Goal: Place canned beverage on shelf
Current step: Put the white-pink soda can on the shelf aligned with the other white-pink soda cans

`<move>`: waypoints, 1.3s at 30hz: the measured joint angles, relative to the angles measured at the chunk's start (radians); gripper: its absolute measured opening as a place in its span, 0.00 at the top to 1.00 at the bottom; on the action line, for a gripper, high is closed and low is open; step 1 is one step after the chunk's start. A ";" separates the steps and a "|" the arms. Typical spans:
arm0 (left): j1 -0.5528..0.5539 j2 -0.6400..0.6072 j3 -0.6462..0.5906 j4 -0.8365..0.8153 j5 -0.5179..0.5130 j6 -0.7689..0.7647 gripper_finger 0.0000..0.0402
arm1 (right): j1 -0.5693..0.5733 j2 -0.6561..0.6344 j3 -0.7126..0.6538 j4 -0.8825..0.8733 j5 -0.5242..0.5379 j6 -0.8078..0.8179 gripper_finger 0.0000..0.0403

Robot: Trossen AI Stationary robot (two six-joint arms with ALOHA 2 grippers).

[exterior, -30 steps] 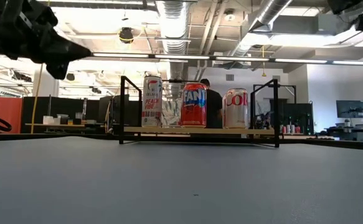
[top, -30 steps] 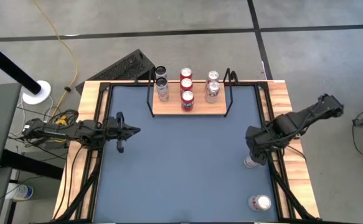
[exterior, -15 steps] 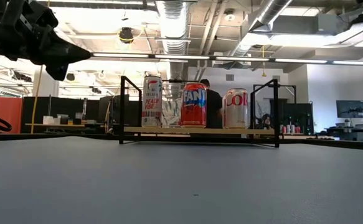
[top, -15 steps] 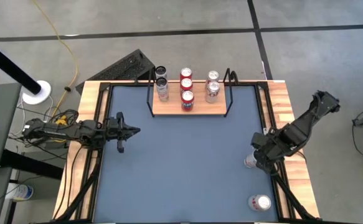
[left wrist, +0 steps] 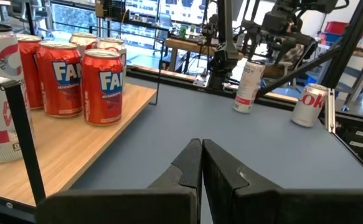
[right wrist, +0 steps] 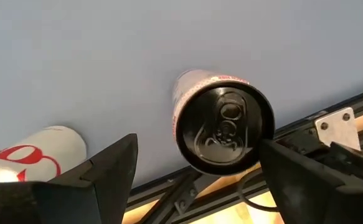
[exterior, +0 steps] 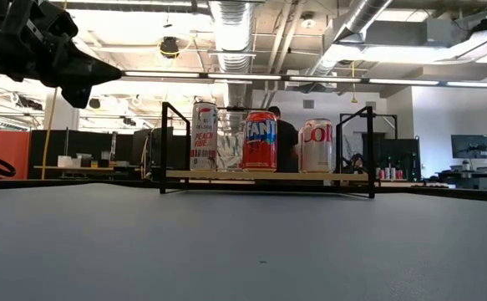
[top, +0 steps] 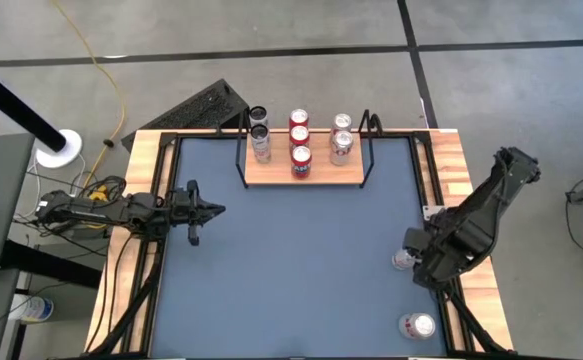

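The right arm reaches in from the worktop's right edge, bent at the elbow, its wrist turned downward over an upright can (top: 403,260) near that edge. The right pincer (right wrist: 197,165) stands wide open, one dark finger (right wrist: 109,168) on each side of the can's lid with a clear gap only on the left finger's side, not touching it — the wrist camera looks straight down on the pull tab. A second can (top: 418,326), white with red lettering, stands apart from the first, nearer the front right corner.

The left arm reaches in above the left edge, pointing inward across the worktop. The left pincer (left wrist: 202,163) is closed, fingers pressed together, holding nothing.

The worktop (top: 291,270) has a grey-blue mat inside a light-wood rim. At its far middle stands the shelf (top: 303,170), a small light-wood board on a black wire frame. It carries seven cans in three rows: silver ones on the left, red ones in the middle, pale ones on the right.

Beyond — an open workshop with concrete floor, ceiling ducts, strip lights, and a person partly hidden behind the shelf in the low view. A yellow cable trails over the floor behind the left corner.
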 joint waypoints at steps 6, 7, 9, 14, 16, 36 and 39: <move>0.000 0.000 0.000 -0.008 0.000 0.000 1.00 | -0.001 0.049 0.000 -0.003 0.018 -0.061 0.18; 0.000 0.000 0.000 -0.013 0.000 0.000 1.00 | -0.001 0.057 0.000 -0.004 0.018 -0.070 0.18; 0.000 0.000 0.000 -0.032 0.000 0.000 1.00 | 0.000 0.065 0.000 -0.003 0.018 -0.073 0.18; 0.000 0.000 0.000 -0.107 0.000 0.001 1.00 | -0.001 0.069 0.001 -0.006 0.021 -0.085 0.18; 0.000 0.000 0.000 -0.144 0.000 0.001 1.00 | -0.001 0.063 0.001 -0.019 0.034 -0.096 0.18; 0.000 0.006 0.006 -0.319 0.002 0.001 1.00 | -0.001 -0.004 0.026 -0.064 0.041 -0.054 0.18; 0.000 0.006 0.006 -0.319 0.001 0.001 1.00 | -0.001 -0.004 0.026 -0.064 0.043 -0.050 0.18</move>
